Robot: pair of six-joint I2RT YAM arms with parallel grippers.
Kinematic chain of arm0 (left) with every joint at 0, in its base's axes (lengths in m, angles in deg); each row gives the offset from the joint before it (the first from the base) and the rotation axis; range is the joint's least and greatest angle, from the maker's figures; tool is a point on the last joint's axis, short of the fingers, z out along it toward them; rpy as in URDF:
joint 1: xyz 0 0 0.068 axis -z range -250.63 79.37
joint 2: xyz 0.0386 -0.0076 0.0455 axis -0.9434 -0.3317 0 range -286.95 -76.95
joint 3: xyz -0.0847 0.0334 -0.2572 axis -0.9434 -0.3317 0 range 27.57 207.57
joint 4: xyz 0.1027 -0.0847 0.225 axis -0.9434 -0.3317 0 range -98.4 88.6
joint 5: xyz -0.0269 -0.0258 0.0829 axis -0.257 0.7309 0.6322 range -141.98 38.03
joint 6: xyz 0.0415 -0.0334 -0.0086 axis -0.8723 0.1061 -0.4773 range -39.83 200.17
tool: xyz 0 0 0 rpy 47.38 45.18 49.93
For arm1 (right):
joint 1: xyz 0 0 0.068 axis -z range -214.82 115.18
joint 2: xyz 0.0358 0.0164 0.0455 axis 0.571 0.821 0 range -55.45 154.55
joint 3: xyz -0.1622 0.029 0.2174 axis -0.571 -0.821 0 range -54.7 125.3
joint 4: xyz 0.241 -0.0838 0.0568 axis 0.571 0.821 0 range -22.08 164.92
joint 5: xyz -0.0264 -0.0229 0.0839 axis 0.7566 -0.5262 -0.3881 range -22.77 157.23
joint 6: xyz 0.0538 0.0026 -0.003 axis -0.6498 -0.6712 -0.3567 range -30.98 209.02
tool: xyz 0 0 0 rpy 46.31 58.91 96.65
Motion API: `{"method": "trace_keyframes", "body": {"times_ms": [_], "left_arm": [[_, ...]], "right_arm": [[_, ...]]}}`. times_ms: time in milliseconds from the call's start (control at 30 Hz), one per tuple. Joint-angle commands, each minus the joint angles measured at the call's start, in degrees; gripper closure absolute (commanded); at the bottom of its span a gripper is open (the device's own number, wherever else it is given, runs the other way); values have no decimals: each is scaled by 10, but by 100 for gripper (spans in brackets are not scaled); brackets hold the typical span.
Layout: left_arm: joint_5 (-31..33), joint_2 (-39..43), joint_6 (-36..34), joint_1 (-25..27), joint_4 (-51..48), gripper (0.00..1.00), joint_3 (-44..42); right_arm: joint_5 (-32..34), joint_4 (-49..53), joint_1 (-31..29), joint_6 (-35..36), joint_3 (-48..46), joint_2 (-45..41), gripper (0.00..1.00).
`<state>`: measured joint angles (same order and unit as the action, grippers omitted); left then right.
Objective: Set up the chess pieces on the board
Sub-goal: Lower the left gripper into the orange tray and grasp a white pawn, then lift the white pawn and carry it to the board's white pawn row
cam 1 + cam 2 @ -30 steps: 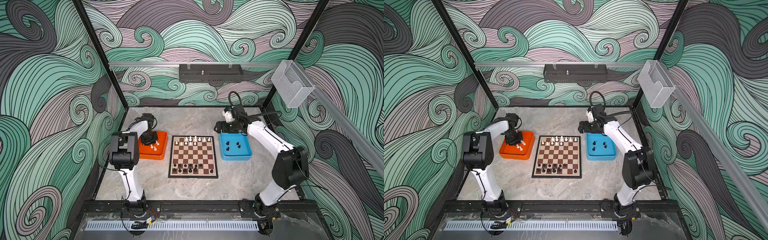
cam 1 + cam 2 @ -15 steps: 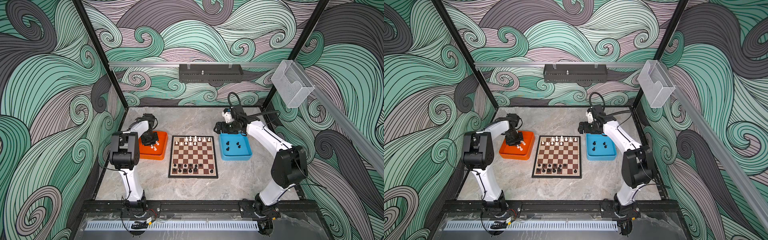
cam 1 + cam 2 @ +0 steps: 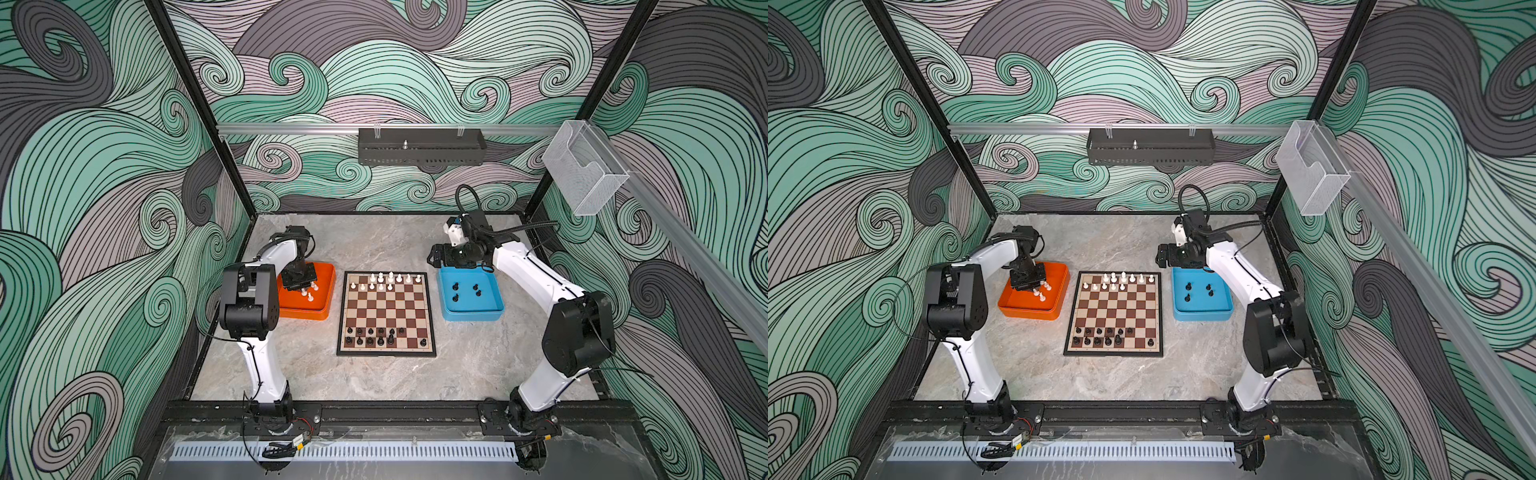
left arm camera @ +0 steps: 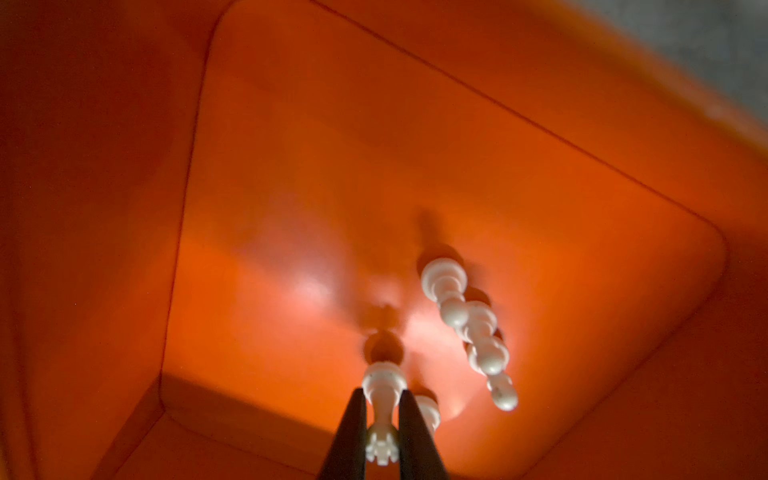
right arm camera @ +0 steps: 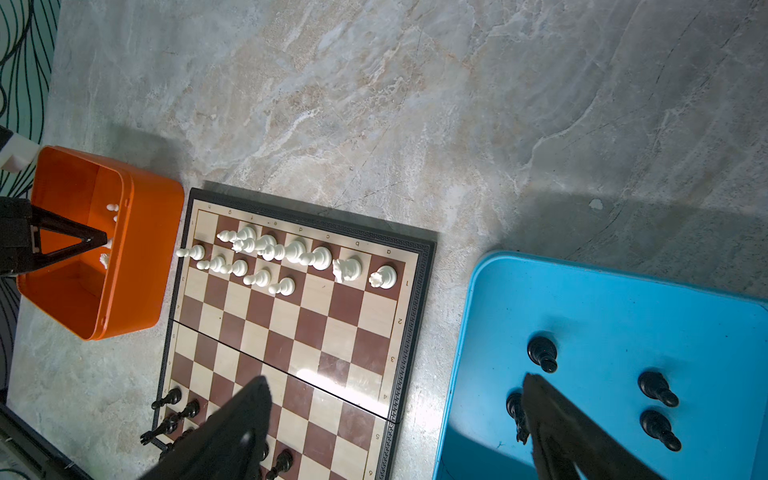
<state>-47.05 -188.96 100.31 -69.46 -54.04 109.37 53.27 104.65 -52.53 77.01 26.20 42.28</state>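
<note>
Several white chess pieces (image 3: 384, 280) line the board's (image 3: 386, 307) far rows, black pieces (image 3: 374, 337) the near. Left gripper (image 4: 381, 395) clamps a crown-topped white piece (image 4: 383, 380) in the orange tray (image 3: 328, 286); right gripper (image 5: 395, 380) spread wide near the blue tray (image 3: 494, 311). Grey marble tabletop (image 3: 374, 245), swirl-patterned walls (image 3: 374, 83).

readable text | board (image 5: 324, 328) frame, right wrist view | letters a, b, c, d, e | numerals 1-6

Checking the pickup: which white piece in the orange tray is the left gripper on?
The notch-topped piece, pinched between the fingers; the round-headed pawns are free.
</note>
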Motion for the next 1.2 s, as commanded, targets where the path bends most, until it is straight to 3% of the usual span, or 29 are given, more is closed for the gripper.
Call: {"method": "trace_keyframes", "body": {"times_ms": [0,300,667,1167], "left_arm": [[11,22,-3,4,-39,86,26],[13,20,-23,48,-124,87,140],[-17,-57,-14,144,-160,87,262],[-42,-144,-28,195,-177,87,332]], "right_arm": [[-5,9,3,7,11,5,6],[-8,10,3,7,14,4,6],[-8,11,4,8,11,5,6],[-9,12,8,10,9,15,6]]}}
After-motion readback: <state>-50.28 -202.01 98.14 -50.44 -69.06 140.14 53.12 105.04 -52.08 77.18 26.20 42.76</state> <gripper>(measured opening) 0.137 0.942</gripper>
